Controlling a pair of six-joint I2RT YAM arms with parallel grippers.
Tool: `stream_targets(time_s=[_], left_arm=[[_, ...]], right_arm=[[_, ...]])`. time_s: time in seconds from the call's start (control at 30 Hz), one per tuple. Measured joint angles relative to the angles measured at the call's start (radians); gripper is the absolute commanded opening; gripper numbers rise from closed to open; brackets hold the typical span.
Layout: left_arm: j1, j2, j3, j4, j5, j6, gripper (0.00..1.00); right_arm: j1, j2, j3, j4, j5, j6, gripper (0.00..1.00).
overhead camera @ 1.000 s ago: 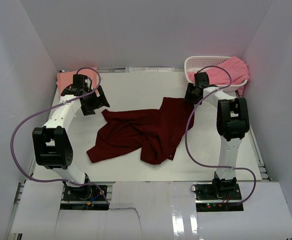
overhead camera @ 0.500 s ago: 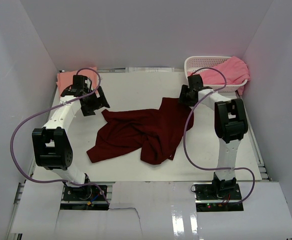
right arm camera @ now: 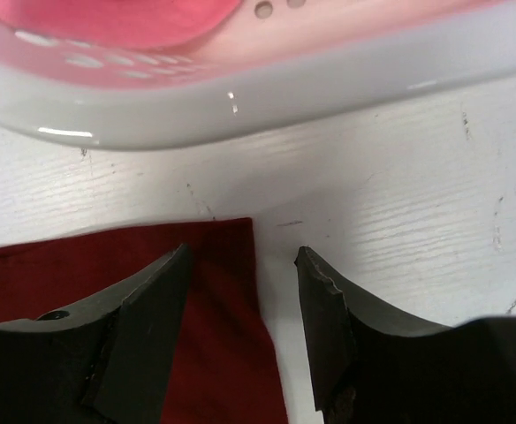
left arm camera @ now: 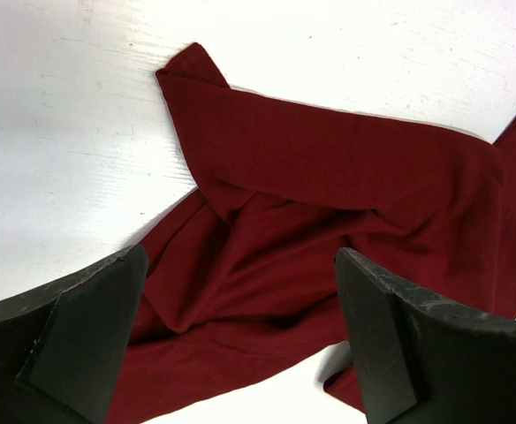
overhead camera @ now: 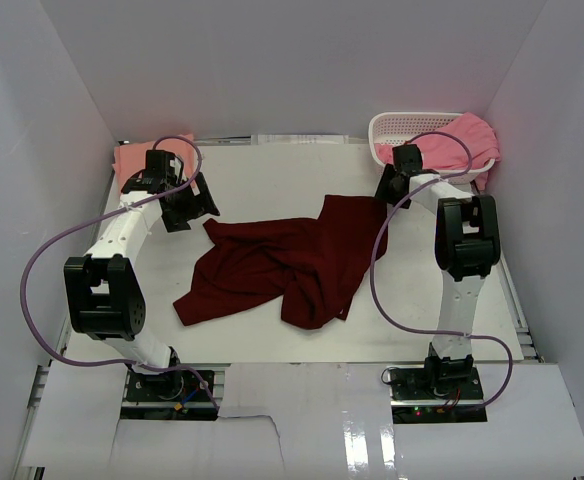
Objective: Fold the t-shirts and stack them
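Note:
A dark maroon t-shirt (overhead camera: 282, 265) lies crumpled and spread on the middle of the white table. My left gripper (overhead camera: 194, 205) hovers over its upper-left sleeve, wide open and empty; in the left wrist view the left gripper (left arm camera: 240, 256) frames the maroon t-shirt (left arm camera: 329, 177). My right gripper (overhead camera: 384, 190) is at the shirt's upper-right corner, just in front of the basket. Seen from the right wrist, the right gripper (right arm camera: 243, 252) is open, its jaws straddling the maroon t-shirt's (right arm camera: 108, 265) right edge without pinching it. A salmon-peach t-shirt (overhead camera: 132, 160) lies at the back left. A brighter pink t-shirt (overhead camera: 462, 140) hangs out of the basket.
A white lattice basket (overhead camera: 402, 125) stands at the back right corner, and the basket's rim (right arm camera: 240, 97) is close ahead of the right fingers. White walls enclose the table on three sides. Purple cables loop from both arms.
My right gripper swung a little left and then back right toward the basket, staying at the shirt's upper-right corner. The left arm and the shirts have not moved.

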Motion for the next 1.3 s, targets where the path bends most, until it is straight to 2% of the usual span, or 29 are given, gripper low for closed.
stream_targets(time_s=[0.93, 0.97, 1.1, 1.2, 1.23, 1.3], left_arm=[[0.0, 0.0, 0.0, 0.0, 0.0, 0.0, 0.98], [0.0, 0.0, 0.0, 0.0, 0.0, 0.0, 0.98], [0.0, 0.0, 0.0, 0.0, 0.0, 0.0, 0.98], [0.0, 0.0, 0.0, 0.0, 0.0, 0.0, 0.98], [0.0, 0.0, 0.0, 0.0, 0.0, 0.0, 0.98], [0.0, 0.0, 0.0, 0.0, 0.0, 0.0, 0.98]], right_arm=[[0.028, 0.042, 0.061, -0.032, 0.045, -0.031, 0.45], [0.033, 0.045, 0.067, -0.037, 0.054, -0.035, 0.4], [0.044, 0.062, 0.1, -0.074, 0.072, -0.039, 0.34], [0.048, 0.068, 0.111, -0.085, 0.068, -0.037, 0.2], [0.049, 0.068, 0.112, -0.085, 0.066, -0.036, 0.08], [0.054, 0.069, 0.112, -0.084, 0.059, -0.033, 0.08]])
